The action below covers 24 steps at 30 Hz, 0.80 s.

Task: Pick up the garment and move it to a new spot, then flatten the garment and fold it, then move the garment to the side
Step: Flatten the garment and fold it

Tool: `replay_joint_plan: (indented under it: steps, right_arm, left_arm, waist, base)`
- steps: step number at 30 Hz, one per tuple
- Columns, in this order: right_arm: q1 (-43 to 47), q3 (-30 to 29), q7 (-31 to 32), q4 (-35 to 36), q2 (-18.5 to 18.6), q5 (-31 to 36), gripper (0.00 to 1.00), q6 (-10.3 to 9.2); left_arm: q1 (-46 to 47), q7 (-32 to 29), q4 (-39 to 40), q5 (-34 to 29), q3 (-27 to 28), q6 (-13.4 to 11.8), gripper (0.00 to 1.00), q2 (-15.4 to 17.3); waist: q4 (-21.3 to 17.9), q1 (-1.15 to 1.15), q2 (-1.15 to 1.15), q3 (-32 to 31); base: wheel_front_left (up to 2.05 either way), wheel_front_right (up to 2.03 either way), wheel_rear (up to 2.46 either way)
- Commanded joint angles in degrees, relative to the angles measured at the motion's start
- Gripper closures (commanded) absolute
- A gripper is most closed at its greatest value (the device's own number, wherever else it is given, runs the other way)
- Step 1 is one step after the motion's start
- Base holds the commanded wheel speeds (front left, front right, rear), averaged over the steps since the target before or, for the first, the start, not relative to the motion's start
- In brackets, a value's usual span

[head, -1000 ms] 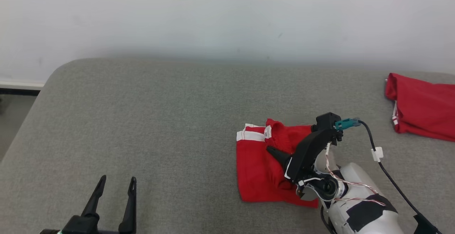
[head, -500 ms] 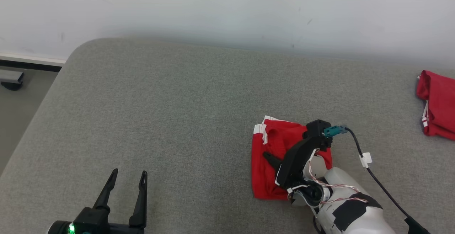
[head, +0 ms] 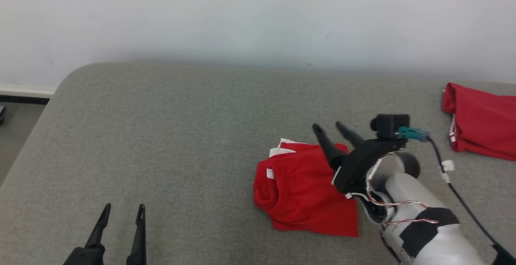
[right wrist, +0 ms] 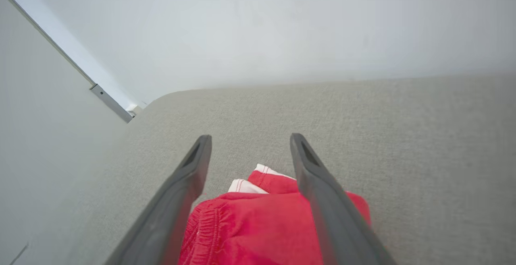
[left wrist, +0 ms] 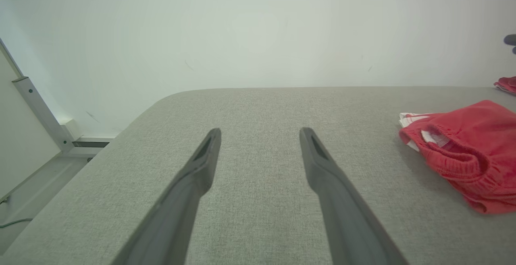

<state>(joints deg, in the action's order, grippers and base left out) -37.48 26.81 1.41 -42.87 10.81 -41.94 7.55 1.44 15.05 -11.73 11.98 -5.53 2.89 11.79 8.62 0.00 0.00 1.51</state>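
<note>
Right end effector [head: 327, 125] lifted off the garment [head: 302, 192], spread wide; left end effector [head: 123, 207] wide

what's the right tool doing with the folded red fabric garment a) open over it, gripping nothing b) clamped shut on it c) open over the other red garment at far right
a: the right tool stands spread over the folded red fabric garment, nothing pinched

Second red garment [head: 481, 122] cropped at right edge; folded garment [head: 300, 188] partly behind right tool [head: 327, 125].
</note>
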Motion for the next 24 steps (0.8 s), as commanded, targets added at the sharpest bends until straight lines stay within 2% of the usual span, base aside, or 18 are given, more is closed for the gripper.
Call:
replay_joint_plan:
  steps: [1,5,11,17,24]
  right_arm:
    - [0.9,0.07,-1.26,0.89,0.61,0.75,0.0,-0.13]
    - [3.19,-1.4,-7.64,5.23,4.87,3.25,0.0,-0.13]
    - [8.79,-6.37,-14.18,11.46,8.12,8.61,0.0,-0.13]
    - [17.09,-14.25,-16.11,18.99,6.62,14.32,0.0,-0.13]
    - [27.24,-21.63,-16.55,27.33,2.02,20.12,0.0,-0.13]
  left_arm:
    - [-0.84,0.14,0.24,-0.78,0.17,-0.32,0.0,0.38]
    - [-2.05,0.14,0.79,-0.75,1.04,-0.77,0.0,1.11]
    - [-3.16,0.14,1.82,-0.4,2.12,-1.59,0.0,2.1]
    - [-4.03,-0.2,2.87,-0.13,2.82,-2.76,0.0,2.56]
    - [-4.62,-0.36,3.53,0.11,2.59,-3.37,0.0,2.63]
  waist:
    - [-1.58,0.0,0.0,-1.12]
    - [-3.38,0.0,0.0,-2.06]
    - [-5.9,0.0,0.0,-2.6]
    - [-7.77,0.0,0.0,-2.82]
    - [-9.23,0.0,0.0,-3.25]
  base:
    - [0.0,0.0,0.0]
    - [0.0,0.0,0.0]
    - [0.0,0.0,0.0]
    - [0.0,0.0,0.0]
    - [0.0,0.0,0.0]
